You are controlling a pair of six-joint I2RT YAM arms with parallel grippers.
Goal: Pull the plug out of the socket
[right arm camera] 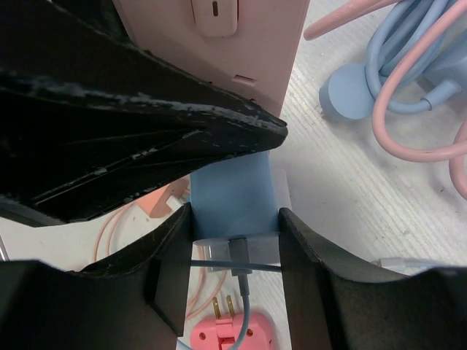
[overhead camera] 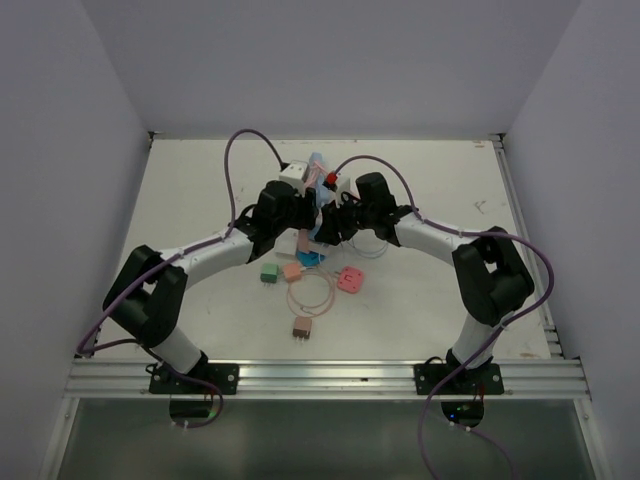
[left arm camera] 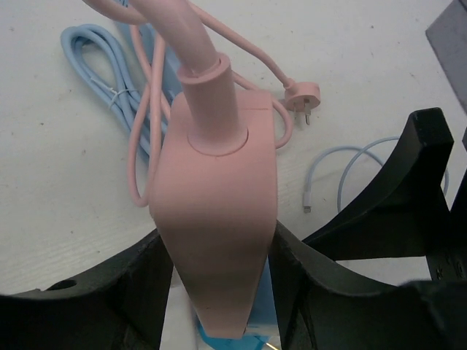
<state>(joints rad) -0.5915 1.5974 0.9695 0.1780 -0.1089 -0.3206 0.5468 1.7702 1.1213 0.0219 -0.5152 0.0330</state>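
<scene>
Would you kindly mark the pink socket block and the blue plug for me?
pink socket block (left arm camera: pixel 215 211): left wrist view, middle of its face.
blue plug (right arm camera: pixel 232 198): right wrist view, middle of its body.

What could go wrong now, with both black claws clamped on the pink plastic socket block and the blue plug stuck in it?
1. The pink plastic socket block looks smooth, so it may slip from the left gripper once the pulling starts.
2. The right gripper, pinching the boxy blue plug, sits right against the left one, so they could bump.
3. The looped pink cord might drag along and snag.
</scene>
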